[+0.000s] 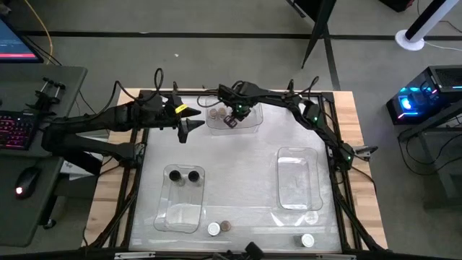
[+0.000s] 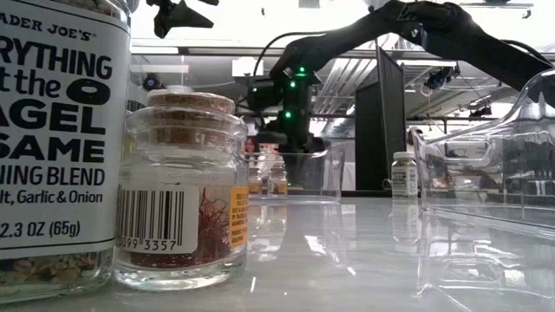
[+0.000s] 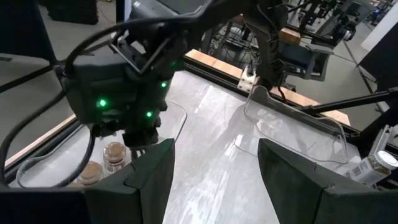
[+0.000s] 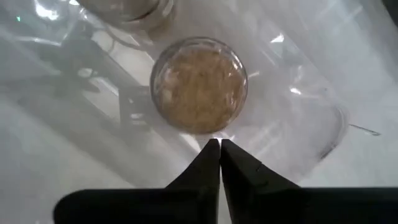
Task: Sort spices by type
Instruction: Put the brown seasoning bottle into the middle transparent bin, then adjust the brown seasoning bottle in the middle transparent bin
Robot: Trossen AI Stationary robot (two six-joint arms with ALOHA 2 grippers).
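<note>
A clear bin (image 1: 249, 124) at the table's far middle holds tan-lidded spice jars (image 1: 215, 113). My right gripper (image 4: 219, 146) points down into this bin, shut with nothing between its fingers, its tips at the edge of one tan-lidded jar (image 4: 199, 84) standing upright on the bin's floor. The left wrist view shows that gripper (image 3: 140, 135) beside two tan-lidded jars (image 3: 114, 152). My left gripper (image 3: 214, 168) hangs open in the air left of the bin, holding nothing. Two black-lidded jars (image 1: 184, 175) stand in the near-left bin (image 1: 180, 213). My right gripper's shut fingertips (image 4: 211, 155) come from above and stand at the rim of the tan-lidded jar's lid (image 4: 208, 127). I cannot tell whether they touch it.
A clear bin (image 1: 298, 177) lies at the right. Loose jars stand by the near edge: a white-lidded one (image 1: 214, 229), a tan-lidded one (image 1: 225, 226), another white-lidded one (image 1: 307, 240). In the low view a large seasoning jar (image 2: 52, 139) and a cork-lidded jar (image 2: 182, 191) fill the foreground.
</note>
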